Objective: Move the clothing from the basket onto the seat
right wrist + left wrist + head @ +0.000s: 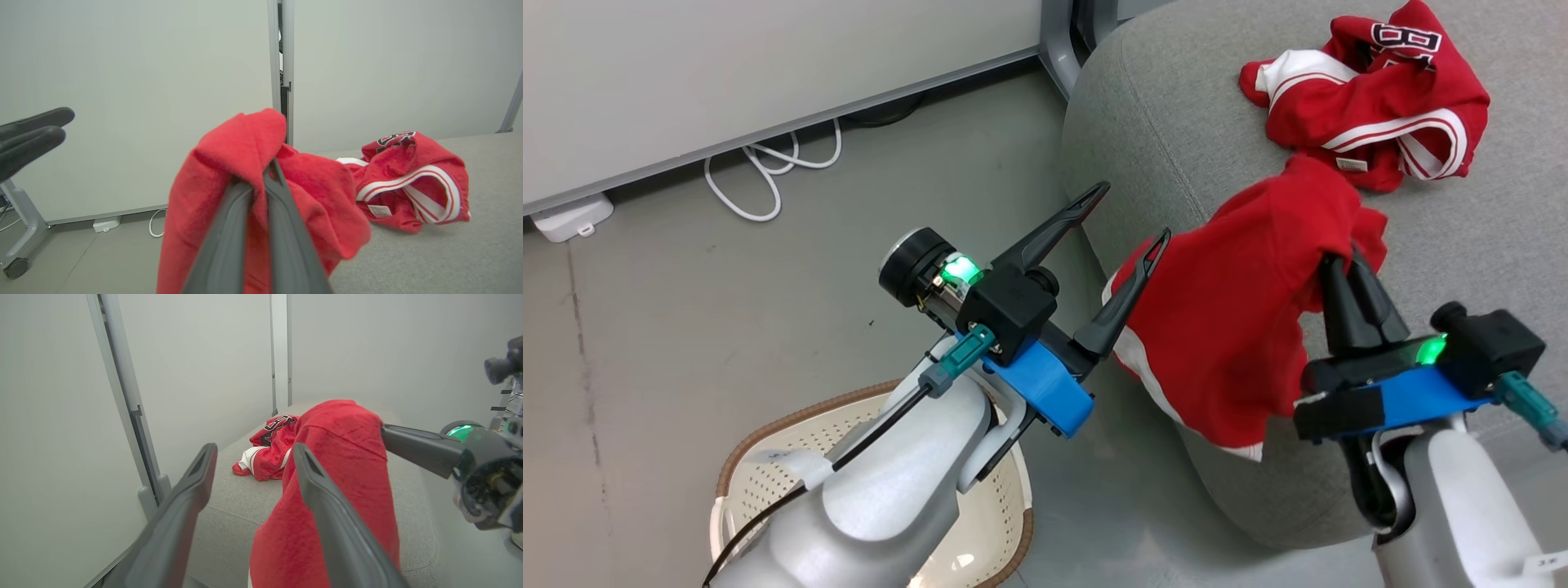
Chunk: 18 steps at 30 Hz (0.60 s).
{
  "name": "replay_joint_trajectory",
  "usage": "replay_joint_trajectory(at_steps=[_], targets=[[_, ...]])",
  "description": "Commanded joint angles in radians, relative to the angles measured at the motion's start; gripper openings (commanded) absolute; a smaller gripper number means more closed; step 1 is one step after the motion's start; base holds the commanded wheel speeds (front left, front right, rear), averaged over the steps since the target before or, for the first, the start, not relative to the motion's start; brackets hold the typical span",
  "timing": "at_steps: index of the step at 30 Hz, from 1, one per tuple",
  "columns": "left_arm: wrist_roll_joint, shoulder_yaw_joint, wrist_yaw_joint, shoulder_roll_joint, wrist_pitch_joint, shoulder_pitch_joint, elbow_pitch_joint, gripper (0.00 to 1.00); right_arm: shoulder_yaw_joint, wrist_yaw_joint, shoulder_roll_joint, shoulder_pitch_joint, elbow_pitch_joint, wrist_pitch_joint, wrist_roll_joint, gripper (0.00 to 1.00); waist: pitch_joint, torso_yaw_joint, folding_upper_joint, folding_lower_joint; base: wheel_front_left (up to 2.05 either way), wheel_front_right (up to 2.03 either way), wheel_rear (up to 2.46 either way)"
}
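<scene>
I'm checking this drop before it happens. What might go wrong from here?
Much of the held garment hangs beyond the seat; if the right gripper releases here, it may slide to the floor. The left gripper, fingers open, sits close beside the cloth and could snag it.

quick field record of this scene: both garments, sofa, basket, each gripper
lettered garment: crumpled on the sofa
second garment: lifted at the sofa's near edge, lower part hanging down
right gripper: shut on the second garment
left gripper: open, nothing between its fingers, close to the hanging cloth
basket: on the floor, partly hidden from view
task status: one garment on the sofa, the other not yet released
</scene>
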Motion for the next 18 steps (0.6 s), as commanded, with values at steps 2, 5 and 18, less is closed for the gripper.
replay_joint_trajectory(at_steps=[2, 5, 18], targets=[[-0.004, 0.003, 0.005, 0.008, -0.002, -0.018, -0.003, 1.0, -0.019, 0.001, -0.011, -0.037, -0.029, -0.005, -0.009, 0.0, 0.012, 0.004, 0.0, 0.0, 0.0, 0.0, 0.0], [-0.002, 0.008, 0.009, 0.013, 0.0, -0.03, -0.013, 1.0, -0.049, 0.001, -0.019, -0.082, -0.056, -0.005, -0.017, 0.0, 0.034, 0.008, 0.0, 0.0, 0.0, 0.0, 0.0], [0.025, 0.023, 0.017, 0.066, 0.044, -0.12, -0.084, 1.0, -0.254, 0.001, -0.076, -0.454, -0.152, -0.004, -0.028, 0.0, 0.264, 0.04, 0.0, 0.0, 0.0, 0.0, 0.0]])
